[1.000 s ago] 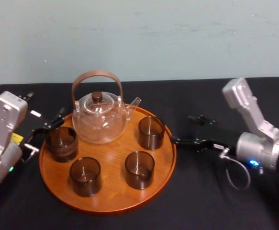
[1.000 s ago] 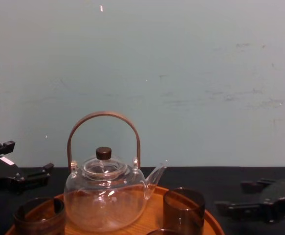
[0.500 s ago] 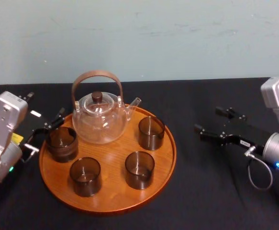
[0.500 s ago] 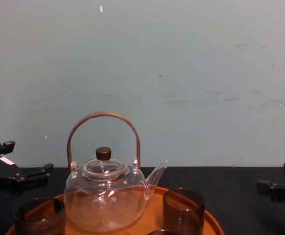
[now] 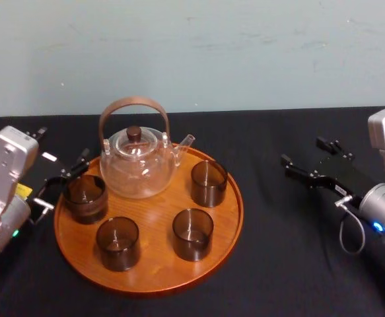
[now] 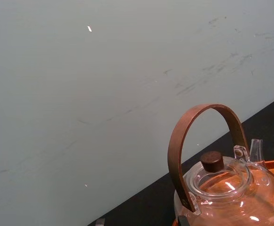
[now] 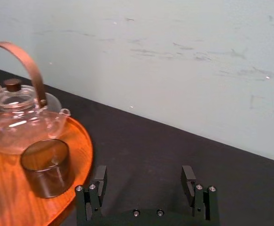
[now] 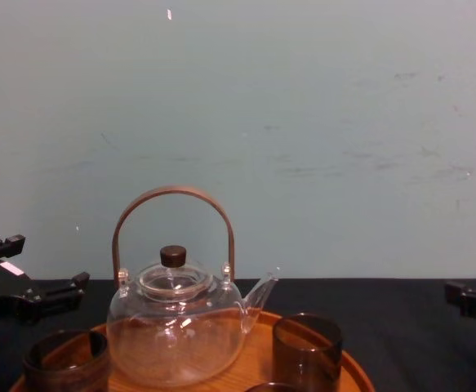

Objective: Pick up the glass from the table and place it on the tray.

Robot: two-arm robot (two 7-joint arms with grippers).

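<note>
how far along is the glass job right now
Done, apparently: four glasses stand on the tray beside the teapot. In hand: the right claw hangs open and empty over the table, right of the tray, and the left claw sits at the tray's left rim. Left: likely nothing but parking the arms.

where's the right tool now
In the head view, the right tool hovers open over the matte black table, right of the round orange-brown wooden tray.

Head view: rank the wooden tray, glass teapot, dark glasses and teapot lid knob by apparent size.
1. wooden tray
2. glass teapot
3. dark glasses, all four about alike, so unranked among themselves
4. lid knob, smallest
</note>
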